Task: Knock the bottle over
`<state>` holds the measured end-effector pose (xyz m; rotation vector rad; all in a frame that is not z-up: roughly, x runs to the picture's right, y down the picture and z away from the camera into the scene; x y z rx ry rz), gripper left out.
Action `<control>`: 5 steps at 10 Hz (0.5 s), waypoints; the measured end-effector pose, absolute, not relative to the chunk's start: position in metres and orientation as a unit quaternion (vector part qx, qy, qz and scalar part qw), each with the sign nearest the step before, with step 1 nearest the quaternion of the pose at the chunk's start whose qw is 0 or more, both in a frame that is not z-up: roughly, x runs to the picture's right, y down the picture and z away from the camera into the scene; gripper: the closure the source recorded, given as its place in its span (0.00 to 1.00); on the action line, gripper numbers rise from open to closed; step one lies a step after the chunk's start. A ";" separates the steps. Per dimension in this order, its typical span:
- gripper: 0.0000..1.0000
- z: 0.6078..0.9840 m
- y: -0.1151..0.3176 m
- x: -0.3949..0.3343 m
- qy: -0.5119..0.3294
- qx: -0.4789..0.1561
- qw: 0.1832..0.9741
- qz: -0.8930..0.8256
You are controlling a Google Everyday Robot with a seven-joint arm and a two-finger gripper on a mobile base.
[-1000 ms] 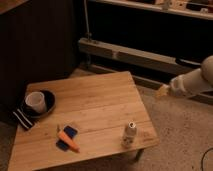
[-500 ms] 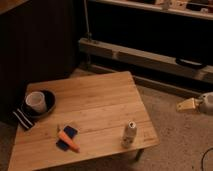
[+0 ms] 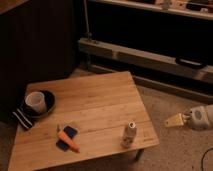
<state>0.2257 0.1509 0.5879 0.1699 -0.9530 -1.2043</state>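
The bottle [image 3: 129, 134] is small, pale and translucent with a white cap. It stands upright near the front right corner of the low wooden table [image 3: 95, 100]. My gripper [image 3: 174, 120] is at the right edge of the view, off the table and over the floor. It sits to the right of the bottle, well apart from it, with its pale tip pointing left toward the table.
A white cup [image 3: 35, 101] sits in a dark bowl [image 3: 47, 106] at the table's left edge, next to a striped cloth [image 3: 21, 119]. An orange carrot-like item [image 3: 68, 141] lies on a blue pad [image 3: 66, 136] at the front. A dark shelf unit [image 3: 150, 50] stands behind.
The arm has drawn back to the right and a little downward, still well above table height. The bottle has not moved.
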 end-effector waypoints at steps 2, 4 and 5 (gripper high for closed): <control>1.00 0.589 0.143 0.189 -0.436 0.072 0.697 -0.565; 1.00 0.589 0.131 0.160 -0.443 0.069 0.675 -0.585; 1.00 0.589 0.129 0.150 -0.449 0.065 0.666 -0.592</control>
